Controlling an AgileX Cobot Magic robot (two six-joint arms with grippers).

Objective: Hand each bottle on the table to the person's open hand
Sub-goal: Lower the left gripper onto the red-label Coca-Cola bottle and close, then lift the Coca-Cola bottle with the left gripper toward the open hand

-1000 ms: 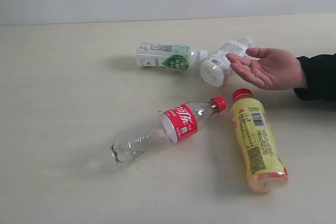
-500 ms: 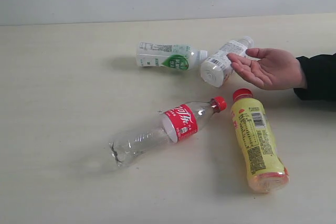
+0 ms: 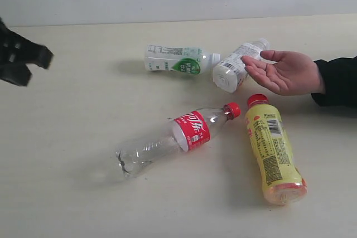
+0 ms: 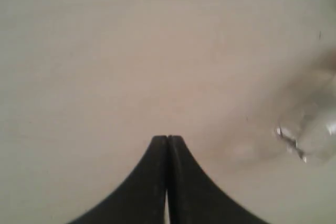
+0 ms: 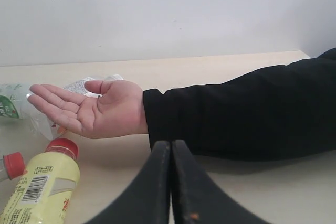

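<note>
Your left black claw [image 4: 167, 138] closed, empty, right black claw [image 5: 170, 142] likewise — bare open hand [image 5: 92, 111] near yellow red-capped plastic bottle [image 5: 39, 187], pale beige worktop [image 5: 252, 192].

My black left arm [image 3: 22, 59] juts in over the pale beige matte table [image 3: 72, 193]. Four plastic bottles lie on their sides: clear red-labelled bottle [image 3: 178, 137], yellow red-capped bottle [image 3: 272, 157], white green-labelled bottle [image 3: 175, 59], and clear white-labelled bottle [image 3: 237, 66] just beside the person's open hand [image 3: 284, 73].

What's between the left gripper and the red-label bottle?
Only bare table. The left wrist view shows nothing between the left gripper and the clear base of the red-label bottle; the exterior view agrees.
</note>
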